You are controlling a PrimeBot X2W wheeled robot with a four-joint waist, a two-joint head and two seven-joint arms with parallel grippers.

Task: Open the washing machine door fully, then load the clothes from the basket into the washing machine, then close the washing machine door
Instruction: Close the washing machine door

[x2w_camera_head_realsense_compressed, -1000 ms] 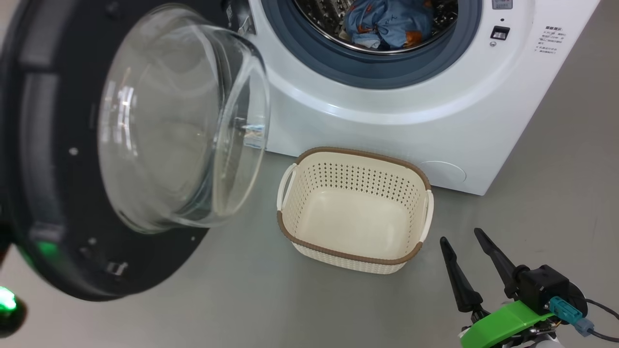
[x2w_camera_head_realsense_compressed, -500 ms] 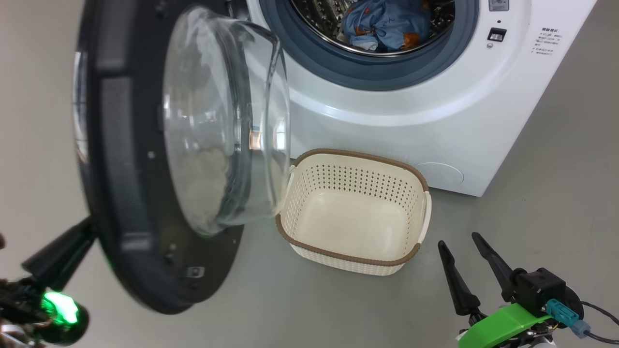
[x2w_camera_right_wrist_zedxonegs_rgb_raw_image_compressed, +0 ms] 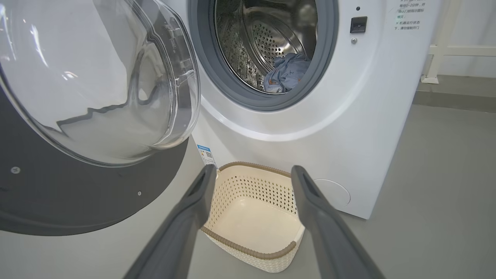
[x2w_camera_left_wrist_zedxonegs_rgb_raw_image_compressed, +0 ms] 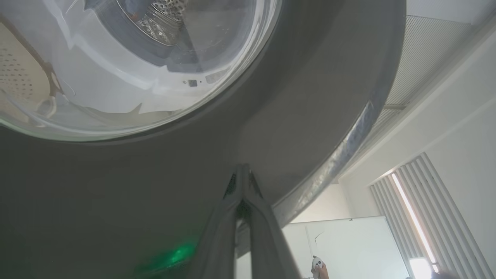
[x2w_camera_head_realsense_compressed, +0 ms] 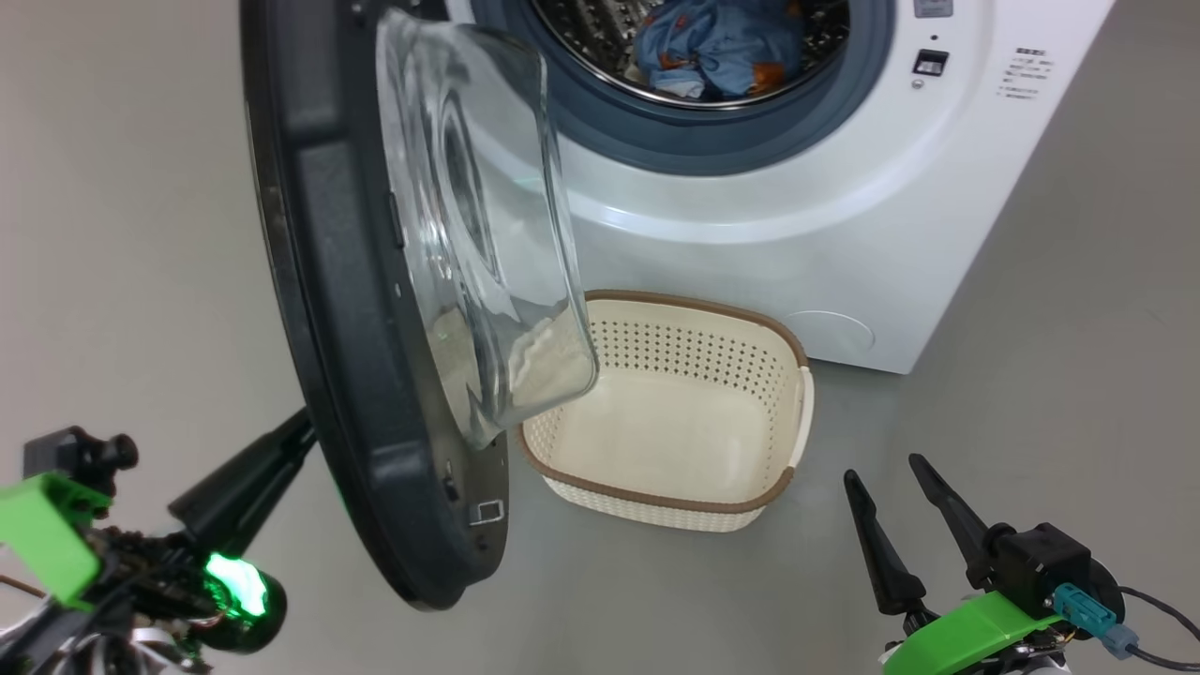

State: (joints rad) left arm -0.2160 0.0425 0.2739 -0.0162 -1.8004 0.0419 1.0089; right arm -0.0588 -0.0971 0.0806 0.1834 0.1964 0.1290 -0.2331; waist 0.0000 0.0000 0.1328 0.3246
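Step in hand (judged): closing; the clothes lay in the steel drum and the basket stood bare on the grey floor

Washing machine door: roughly half open, seen almost edge-on from the head, its clear glass bowl facing the opening

Left gripper: fingers pressed together, holding nothing, tips at the glossy outer face of the door near its rim; actual contact could not be confirmed

Right gripper: jaws apart and empty, low at the right, well clear of door and basket

Washing machine: opening unobstructed, grey-blue rubber ring fully exposed

Basket position: just in front of the machine, below the opening; in the head view the bowl overlapped its far left corner, and the clearance between them could not be judged

Risk 1, slip: a push from closed fingertips on a smooth curved face gives little purchase; the tips could slide off past the rim, and the door would lose its drive

Risk 2, no latch: a push ended early would leave the door resting ajar short of the dark latch slot

Risk 3, trapped cloth: the clothes sat low near the front lip of the drum; a fold across the ring would be pinched by the bowl

Risk 4, basket strike: a door edge or arm sweeping low could knock the basket aside
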